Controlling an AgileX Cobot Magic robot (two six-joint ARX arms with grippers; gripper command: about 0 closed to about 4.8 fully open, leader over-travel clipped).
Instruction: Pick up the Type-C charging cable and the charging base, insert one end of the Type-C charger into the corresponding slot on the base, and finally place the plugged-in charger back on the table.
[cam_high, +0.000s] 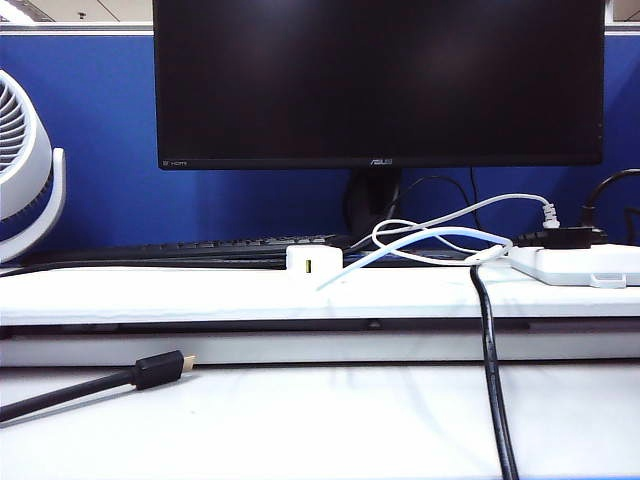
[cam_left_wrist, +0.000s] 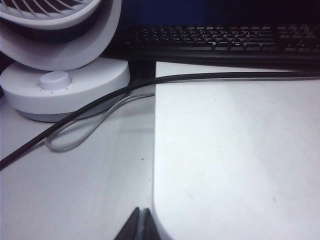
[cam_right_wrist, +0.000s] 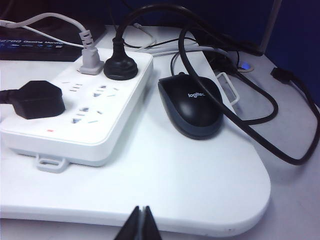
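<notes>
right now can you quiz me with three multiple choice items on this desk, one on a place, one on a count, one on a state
1. Where does the charging base sit?
A. on the raised white board, in front of the keyboard
B. on the power strip
C. beside the fan

2. How many plugs sit in the power strip?
A. one
B. three
C. five

3. How do the jaws of the right gripper stand?
A. wide open
B. shut on the mouse
C. shut, holding nothing

Answers:
1 A, the exterior view shows the base on the board, just ahead of the keyboard.
2 B, the right wrist view shows two black plugs and one grey-white one.
3 C, the tips meet with nothing between; the mouse lies apart. The left gripper is shut too.
</notes>
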